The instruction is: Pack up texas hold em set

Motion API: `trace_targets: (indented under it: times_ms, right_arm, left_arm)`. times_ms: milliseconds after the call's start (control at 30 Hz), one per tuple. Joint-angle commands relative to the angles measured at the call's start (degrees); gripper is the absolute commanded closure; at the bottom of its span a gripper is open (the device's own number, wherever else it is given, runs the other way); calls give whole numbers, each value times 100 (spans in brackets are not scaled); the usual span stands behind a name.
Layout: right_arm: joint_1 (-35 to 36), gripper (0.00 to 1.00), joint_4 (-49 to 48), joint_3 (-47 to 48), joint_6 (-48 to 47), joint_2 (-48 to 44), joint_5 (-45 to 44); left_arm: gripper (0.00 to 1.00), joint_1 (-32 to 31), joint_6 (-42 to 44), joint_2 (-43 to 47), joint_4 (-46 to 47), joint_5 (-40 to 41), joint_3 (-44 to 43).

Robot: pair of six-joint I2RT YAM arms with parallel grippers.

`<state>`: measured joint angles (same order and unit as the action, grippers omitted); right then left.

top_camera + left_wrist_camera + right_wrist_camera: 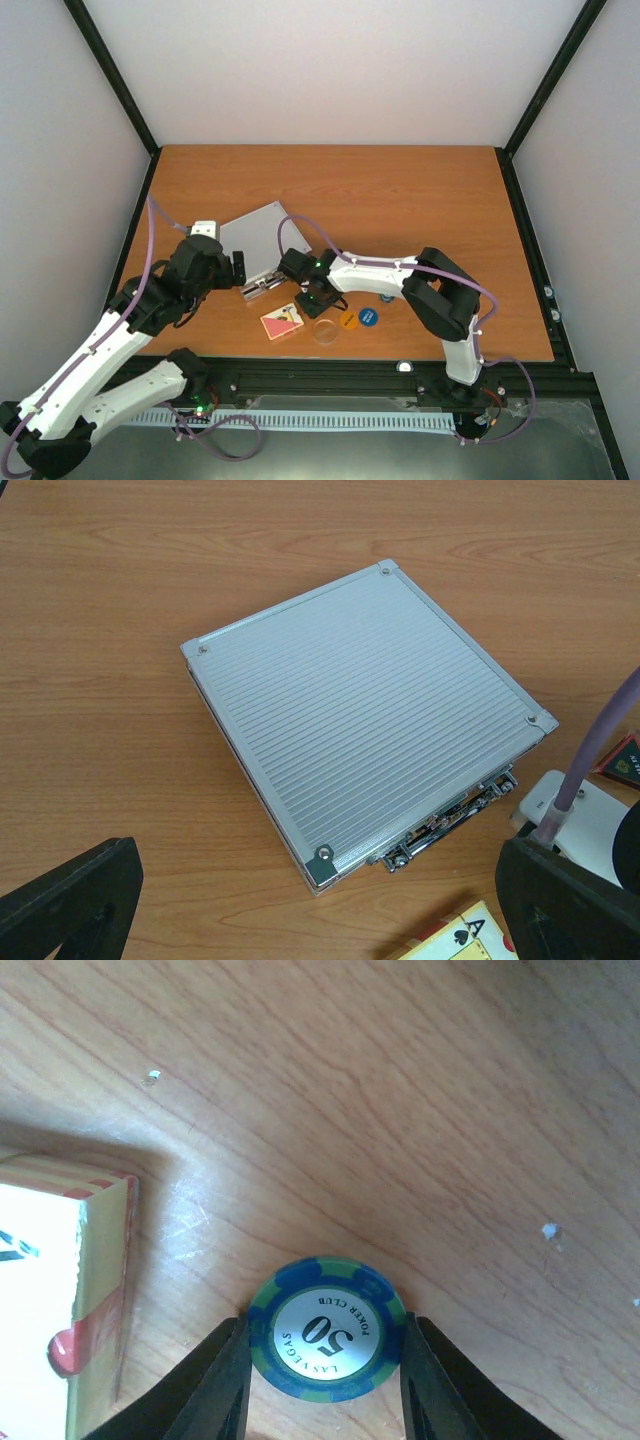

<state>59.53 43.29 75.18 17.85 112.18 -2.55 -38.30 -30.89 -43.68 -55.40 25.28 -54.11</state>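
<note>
The silver ribbed case (360,710) lies closed on the table, its latches (440,825) facing me. My left gripper (320,908) hovers open just before the case's near corner, holding nothing. My right gripper (325,1326) points down at the table, both fingers touching the rim of a blue-green "50" chip (328,1332) that lies flat. The pink card deck (282,321) lies just left of that chip. A clear disc (325,331), an orange disc (348,320) and a blue disc (369,317) lie loose near the front edge.
Another small blue chip (386,297) sits beside the right forearm. The right arm (400,275) stretches across the front middle of the table (400,190). White walls enclose the back and both sides.
</note>
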Motion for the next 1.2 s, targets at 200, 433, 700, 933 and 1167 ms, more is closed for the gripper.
trace_targets:
  times_ms: [200, 433, 700, 933, 1167]
  right_arm:
    - [-211, 80, 359, -10, -10, -236, -302]
    - [-345, 80, 357, -88, -3, -422, -362]
    - [-468, 26, 231, -260, -48, -609, -211]
    - [-468, 1, 117, -258, -286, -607, 262]
    - [-468, 8, 102, -143, -453, -338, 290]
  left_arm:
    - [0, 5, -62, 60, -71, 36, -103]
    - [0, -2, -66, 84, -63, 14, -109]
    - [0, 1, -57, 53, -67, 15, -105]
    - [0, -1, -75, -8, -68, 2, -86]
    - [0, -2, -76, 27, -54, 12, -65]
